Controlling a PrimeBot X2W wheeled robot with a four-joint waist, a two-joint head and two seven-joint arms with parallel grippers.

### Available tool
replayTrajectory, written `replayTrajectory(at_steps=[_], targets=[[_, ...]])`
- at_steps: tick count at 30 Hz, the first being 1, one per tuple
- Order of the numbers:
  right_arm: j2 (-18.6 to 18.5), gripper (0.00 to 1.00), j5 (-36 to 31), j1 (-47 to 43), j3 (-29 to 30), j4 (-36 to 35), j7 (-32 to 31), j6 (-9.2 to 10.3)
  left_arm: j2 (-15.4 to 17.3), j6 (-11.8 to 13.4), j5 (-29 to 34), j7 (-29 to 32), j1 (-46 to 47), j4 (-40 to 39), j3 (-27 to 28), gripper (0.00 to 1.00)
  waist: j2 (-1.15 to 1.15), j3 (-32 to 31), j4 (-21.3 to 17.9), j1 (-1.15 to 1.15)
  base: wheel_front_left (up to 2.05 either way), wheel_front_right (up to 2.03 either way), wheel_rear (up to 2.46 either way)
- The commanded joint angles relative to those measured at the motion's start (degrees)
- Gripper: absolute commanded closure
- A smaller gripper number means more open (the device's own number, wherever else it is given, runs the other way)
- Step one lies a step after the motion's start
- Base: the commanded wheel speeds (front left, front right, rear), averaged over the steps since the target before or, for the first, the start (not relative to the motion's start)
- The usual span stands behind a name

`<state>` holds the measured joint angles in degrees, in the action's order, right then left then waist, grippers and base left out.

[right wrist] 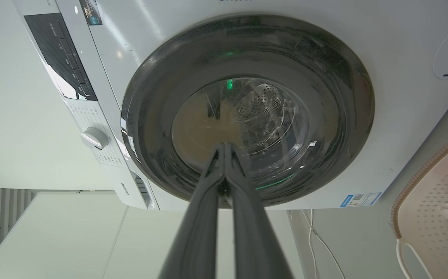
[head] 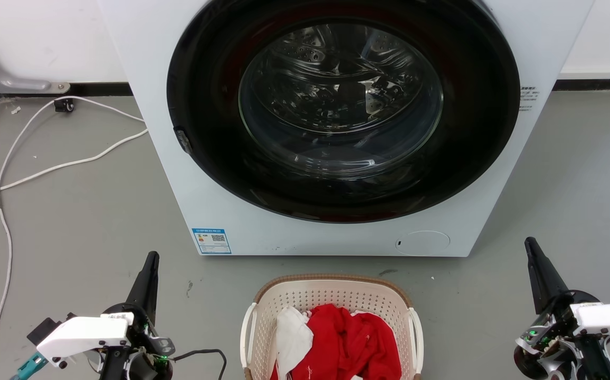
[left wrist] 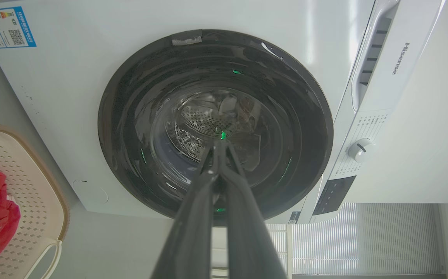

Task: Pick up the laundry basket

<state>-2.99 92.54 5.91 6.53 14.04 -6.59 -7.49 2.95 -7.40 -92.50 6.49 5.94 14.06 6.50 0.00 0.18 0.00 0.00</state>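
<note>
Washer [head: 220,211]: white, front-loading, stands on grey floor [head: 574,184] against a white wall [head: 46,31]. Round door [head: 342,105] closed, dark rim, clear glass; perforated metal drum [head: 305,47] seen through it. Blue label [head: 211,240] at the front's lower left corner; round cover [head: 422,243] at the lower right. Left wrist view: white knob [left wrist: 360,150] beside the dark panel [left wrist: 334,195]; "Hisense" lettering [left wrist: 401,58] on the drawer front.

White cable [head: 73,163] loops over the floor left of the washer. Grey pipe [head: 15,82] along the wall base.

Red cloth [head: 347,343] touches white cloth [head: 292,338], heaped together.
</note>
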Motion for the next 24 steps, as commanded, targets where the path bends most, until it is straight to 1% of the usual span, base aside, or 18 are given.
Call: replayTrajectory(at_steps=[1,19,20,24], targets=[[0.1,1.00,-0.3,0.6,0.1,0.0,-0.1,0.00,0.0,-0.2,0.2,0.3,0.7,0.1,0.2,1.00,0.00,0.0,0.0,0.00,0.00,0.00,0.00],[0.2,1.00,-0.3,0.6,0.1,0.0,-0.1,0.00,-0.1,-0.2,0.2,0.3,0.7,0.1,0.2,1.00,0.00,0.0,0.0,0.00,0.00,0.00,0.00],[0.0,0.00,0.0,0.0,0.0,0.0,0.0,0.00,0.0,0.0,0.0,0.0,0.0,0.0,0.0,0.00,0.00,0.0,0.0,0.00,0.00,0.00,0.00],[0.1,0.00,0.0,-1.6,-0.1,1.7,0.0,0.01,-0.3,0.1,0.0,-0.1,-1.5,1.7,-0.2,0.00,0.00,0.0,0.0,0.00,0.00,0.00,0.00]])
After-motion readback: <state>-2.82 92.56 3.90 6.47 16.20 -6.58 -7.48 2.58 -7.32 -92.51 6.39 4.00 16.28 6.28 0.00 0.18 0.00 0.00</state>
